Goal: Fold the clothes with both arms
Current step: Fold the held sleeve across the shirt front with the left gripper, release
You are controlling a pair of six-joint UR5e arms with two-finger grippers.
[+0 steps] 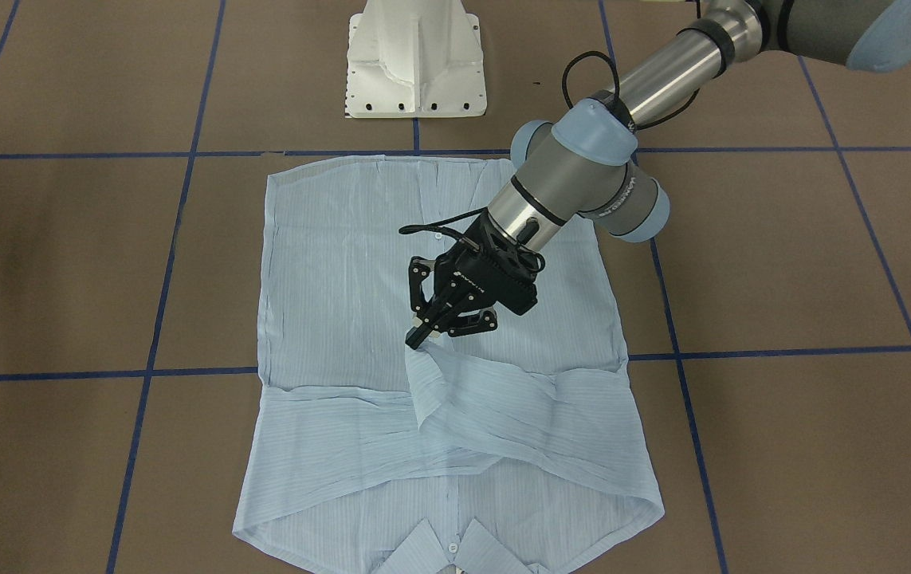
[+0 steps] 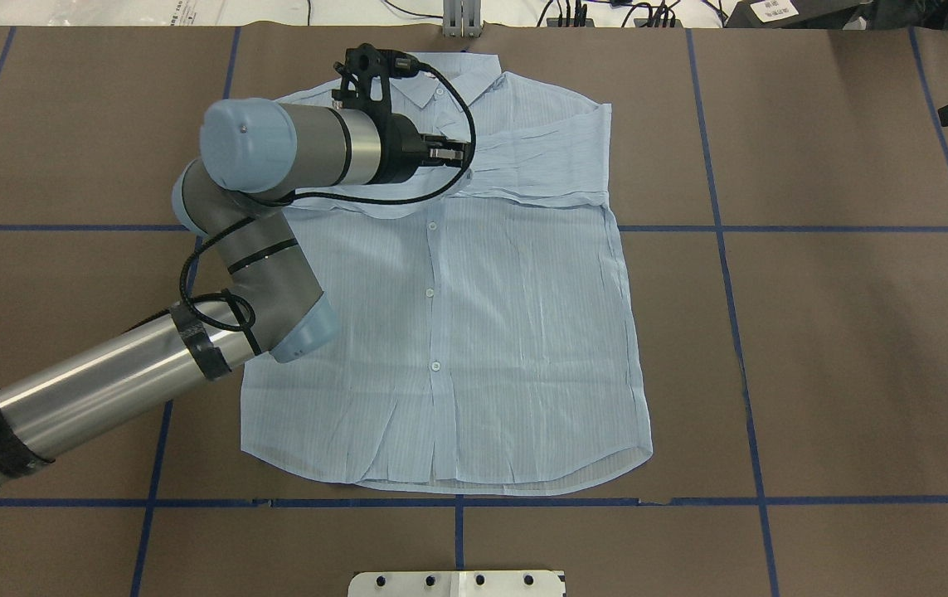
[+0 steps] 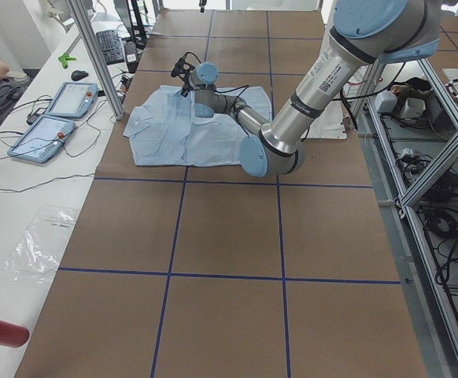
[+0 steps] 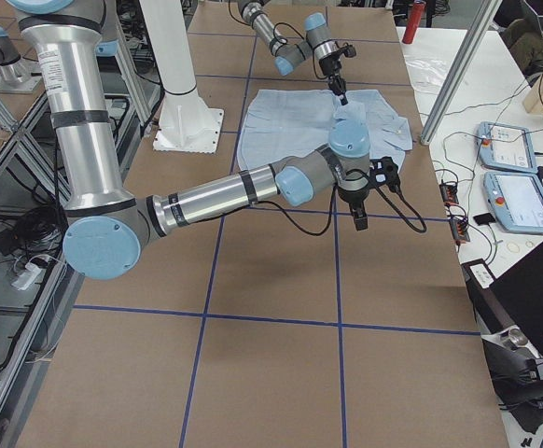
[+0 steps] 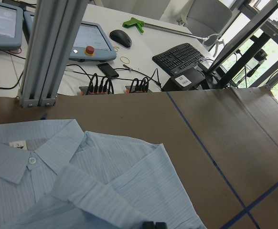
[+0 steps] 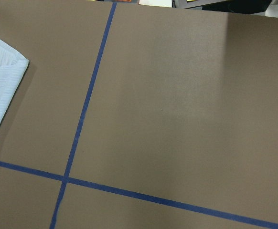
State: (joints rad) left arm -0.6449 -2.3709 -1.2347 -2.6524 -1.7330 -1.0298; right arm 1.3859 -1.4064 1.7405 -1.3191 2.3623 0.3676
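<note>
— Where is the garment?
— The thin pale-blue striped button-up shirt (image 1: 343, 263) lies flat, front up, on the brown table marked with blue tape lines (image 1: 782, 263). Its collar points away from the robot's base, and both sleeves are laid across the chest.
— The left arm's black two-finger gripper (image 1: 421, 338)?
— Its fingers are closed together, pinching the end of one sleeve (image 1: 519, 383), raised slightly at mid-chest. I judge it is bringing that sleeve inward to narrow the body for folding.
— The right gripper (image 4: 359, 217)?
— It hangs over bare table beside the shirt, off the cloth. Whether it is open or closed, I cannot tell.
</note>
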